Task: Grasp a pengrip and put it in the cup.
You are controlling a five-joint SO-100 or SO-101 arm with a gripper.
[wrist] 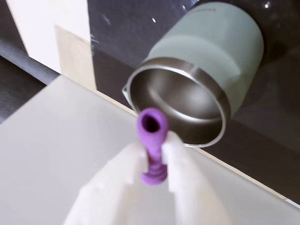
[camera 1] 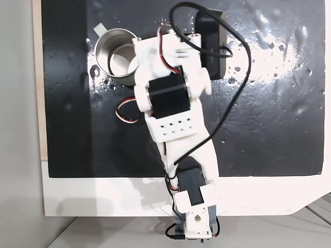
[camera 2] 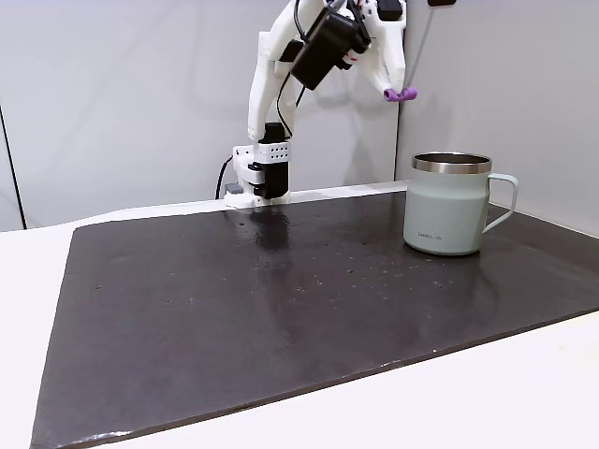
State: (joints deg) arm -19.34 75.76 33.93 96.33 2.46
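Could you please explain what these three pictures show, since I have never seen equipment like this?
This is a small white robot arm bolted to a table, with a two-finger gripper. One fixed view looks straight down; the other looks across the black mat from the side; the third camera rides on the wrist. A pale green metal cup with a steel rim stands on the mat. The gripper is shut on a small purple pengrip, held high in the air near the cup's open mouth.

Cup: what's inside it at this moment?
The cup shows bare steel wall and floor in the wrist view; its near inner wall is hidden by the rim. The pengrip sits clamped in the gripper, above it.
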